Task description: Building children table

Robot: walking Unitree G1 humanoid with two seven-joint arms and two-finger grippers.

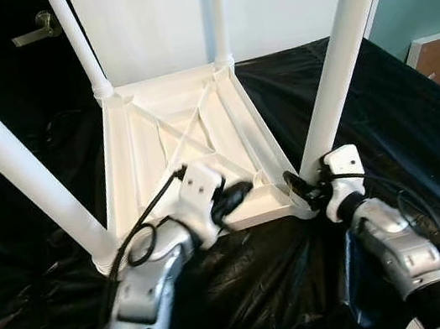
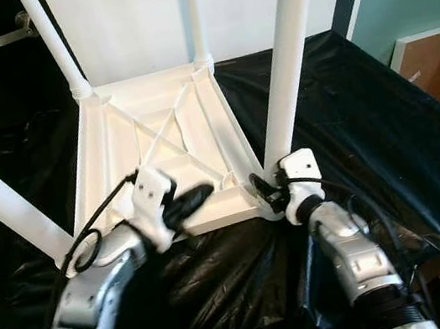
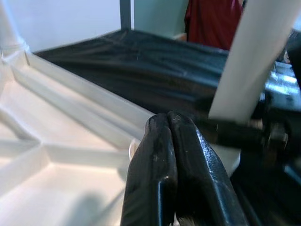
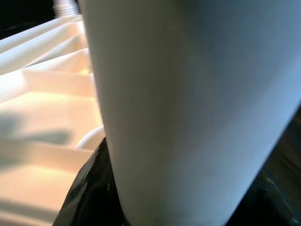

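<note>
White tabletop [image 1: 192, 148] lies upside down on black sheet [image 1: 382, 119], four legs up. Our right gripper [image 1: 303, 188] clamps near-right leg [image 1: 334, 85] at socket; left gripper [image 1: 238, 194] pinched together, moving over frame. Looks near done, we reckon: final seating, then flip.

Smooth white plastic tabletop [image 1: 200, 147], glossy white leg [image 1: 338, 58], shiny crinkled black plastic sheet [image 1: 418, 129]

The head views are brightly and evenly lit and sharp except for the blurred left arm, with darkness kept to 10 o'clock. Glare is seen on the crinkled black plastic sheet [image 1: 420, 138] toward 3 o'clock. In the right wrist view, the white cylindrical table leg [image 4: 188, 108] is rendered blurred, with warm overexposure at 9 o'clock.
</note>
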